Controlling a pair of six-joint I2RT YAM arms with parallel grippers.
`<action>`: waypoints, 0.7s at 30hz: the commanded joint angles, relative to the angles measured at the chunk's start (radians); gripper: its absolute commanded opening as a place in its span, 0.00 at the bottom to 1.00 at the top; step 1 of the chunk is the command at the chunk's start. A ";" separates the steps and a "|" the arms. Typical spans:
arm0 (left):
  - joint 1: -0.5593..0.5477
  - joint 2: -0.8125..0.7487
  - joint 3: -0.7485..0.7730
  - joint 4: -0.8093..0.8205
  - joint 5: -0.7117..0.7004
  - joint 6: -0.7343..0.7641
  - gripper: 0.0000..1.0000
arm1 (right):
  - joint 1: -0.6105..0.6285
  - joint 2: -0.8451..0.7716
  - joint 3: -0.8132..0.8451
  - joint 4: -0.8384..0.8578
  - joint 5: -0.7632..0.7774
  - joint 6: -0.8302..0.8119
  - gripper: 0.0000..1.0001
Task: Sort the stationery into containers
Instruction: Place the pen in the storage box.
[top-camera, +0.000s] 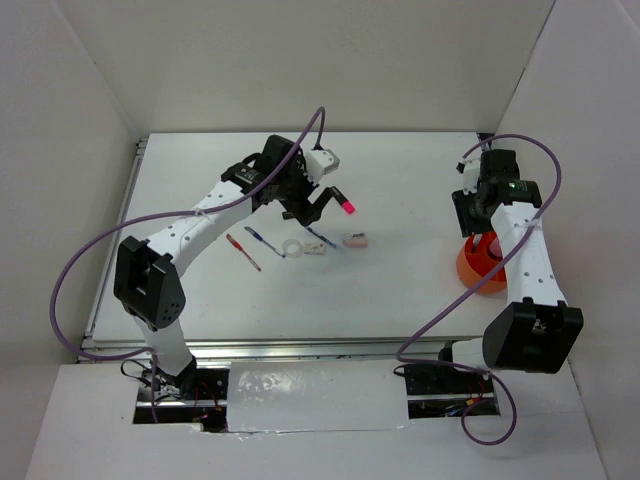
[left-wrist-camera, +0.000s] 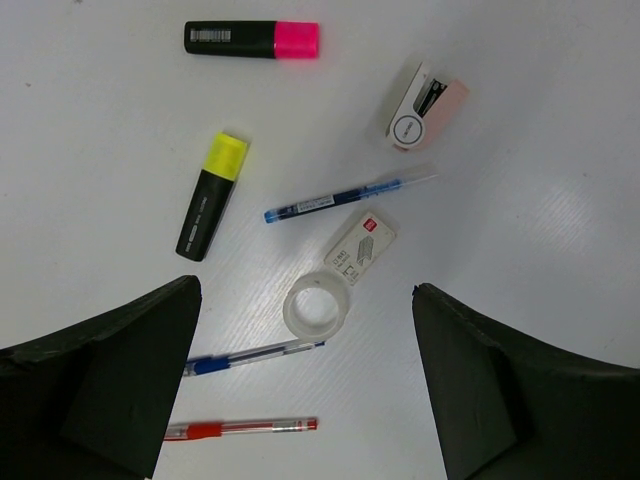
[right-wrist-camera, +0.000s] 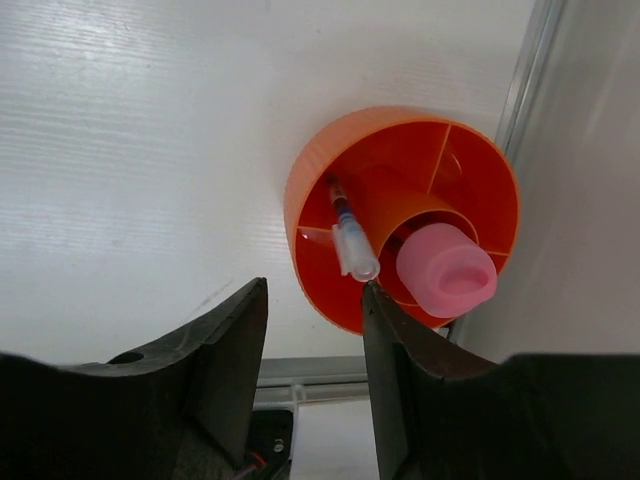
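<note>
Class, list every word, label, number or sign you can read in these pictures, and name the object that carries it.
Nothing can be read with certainty.
pink-capped highlighter: white barcode-like label, too small to read.
yellow-capped highlighter: print along the barrel, blurred.
small box: red mark and lines of text, too small.
whitish-pink item: round mark, unreadable.

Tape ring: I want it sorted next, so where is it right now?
In the left wrist view the tape ring lies mid-frame, right beside the white box and just above the lower blue pen.
</note>
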 joint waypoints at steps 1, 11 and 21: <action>0.022 -0.012 0.000 0.018 0.005 -0.009 0.99 | -0.001 -0.026 0.074 -0.012 -0.055 0.010 0.50; 0.166 -0.050 -0.085 -0.134 0.161 0.222 0.88 | 0.000 -0.138 0.247 -0.111 -0.419 0.027 0.50; 0.183 -0.089 -0.336 -0.073 0.129 0.494 0.74 | 0.000 -0.116 0.250 -0.157 -0.806 0.045 0.50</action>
